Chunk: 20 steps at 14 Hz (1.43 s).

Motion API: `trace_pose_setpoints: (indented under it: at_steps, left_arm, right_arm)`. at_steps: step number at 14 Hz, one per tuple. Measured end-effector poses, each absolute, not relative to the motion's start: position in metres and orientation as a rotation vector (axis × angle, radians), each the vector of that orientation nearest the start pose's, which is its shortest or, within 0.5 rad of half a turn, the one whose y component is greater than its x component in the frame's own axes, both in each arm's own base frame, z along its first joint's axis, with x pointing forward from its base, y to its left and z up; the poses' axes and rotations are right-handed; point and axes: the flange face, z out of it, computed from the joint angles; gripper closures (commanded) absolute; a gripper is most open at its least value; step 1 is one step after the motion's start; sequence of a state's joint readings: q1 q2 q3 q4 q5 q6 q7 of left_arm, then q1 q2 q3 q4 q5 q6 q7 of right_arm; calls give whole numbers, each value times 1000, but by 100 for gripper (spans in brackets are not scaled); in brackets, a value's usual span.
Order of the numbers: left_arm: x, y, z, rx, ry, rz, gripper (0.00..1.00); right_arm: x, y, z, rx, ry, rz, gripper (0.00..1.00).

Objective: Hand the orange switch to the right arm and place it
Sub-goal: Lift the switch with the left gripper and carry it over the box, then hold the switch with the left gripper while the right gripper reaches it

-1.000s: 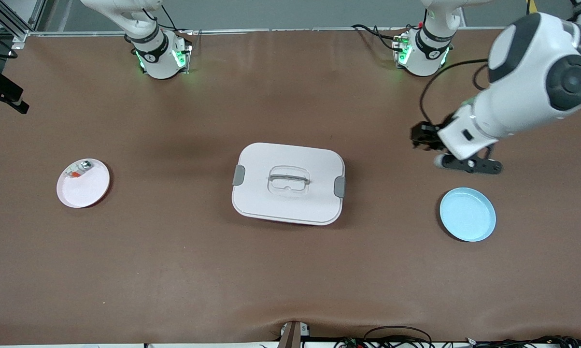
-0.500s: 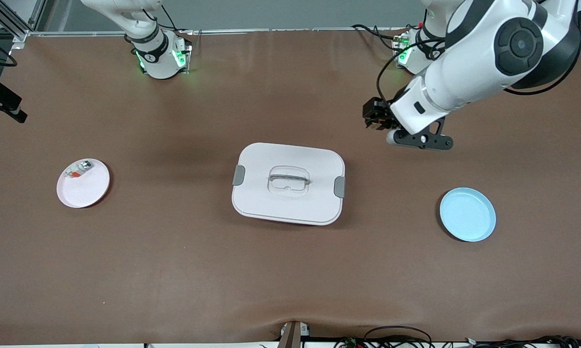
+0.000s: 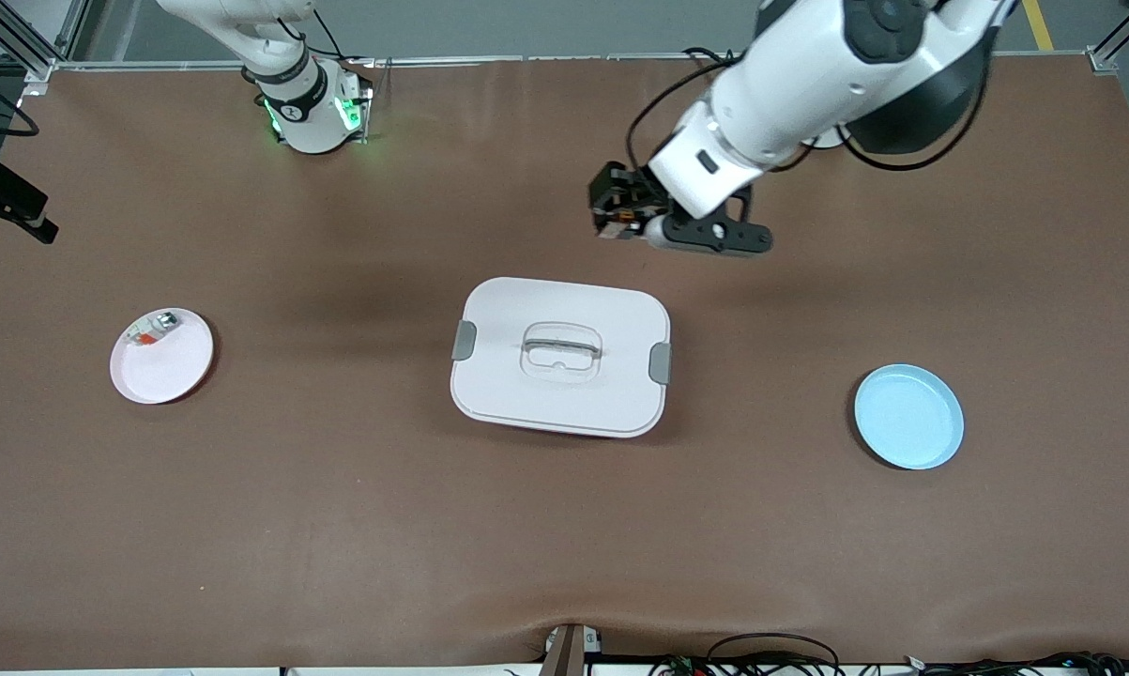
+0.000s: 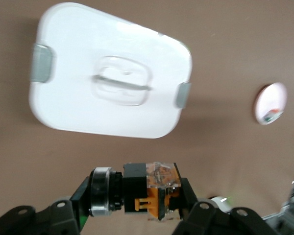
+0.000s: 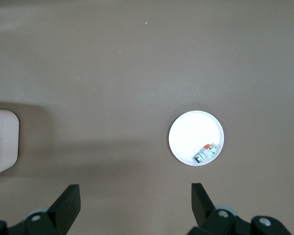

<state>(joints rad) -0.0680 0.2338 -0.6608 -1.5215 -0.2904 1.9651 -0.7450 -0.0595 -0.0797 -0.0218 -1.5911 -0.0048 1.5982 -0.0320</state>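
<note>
The orange switch [image 3: 623,222], a tiny black block with an orange middle and a silver ring at one end, hangs in the air. My left gripper [image 3: 617,214] is shut on it, over bare table by the white box's edge that faces the robot bases. The left wrist view shows the orange switch [image 4: 154,188] lying crosswise in the left gripper [image 4: 137,197]. My right gripper [image 5: 135,203] is open with nothing in it, high over bare table between the box and the pink plate [image 5: 191,132]. It shows only partly in the front view, at the far left edge.
A white lidded box [image 3: 560,357] with grey clips sits mid-table. The pink plate [image 3: 165,371], toward the right arm's end, holds a small silver-white piece [image 3: 156,329] with a red-orange bit. A blue plate [image 3: 908,416] lies toward the left arm's end.
The left arm has swung from near the blue plate toward the table's middle, carrying the switch. Box and both plates have not moved.
</note>
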Motion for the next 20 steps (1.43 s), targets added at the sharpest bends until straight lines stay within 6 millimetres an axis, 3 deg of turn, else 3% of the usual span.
trace_pose_setpoints:
  at_steps: [4, 7, 12, 14, 17, 20]
  left_arm:
    - [485, -461, 570, -3679, -524, 184, 79]
    - [482, -485, 557, -3688, -754, 236, 79]
    - [484, -513, 538, -3634, -1231, 358, 79]
    - [485, -523, 532, -3592, -1418, 421, 79]
    - [493, -532, 518, -3402, -1833, 555, 79]
    - [495, -542, 505, -3280, -1996, 554, 79]
  right_arm:
    - [553, -40, 627, -3147, 60, -54, 0]
    - [558, -38, 632, -3148, 53, -77, 0]
    - [561, -34, 624, -3138, 2, -35, 0]
    - [559, -20, 622, -3039, -61, 5, 0]
    - [555, 0, 621, -2897, -100, 47, 0]
    - [556, 17, 623, -2770, -111, 37, 0]
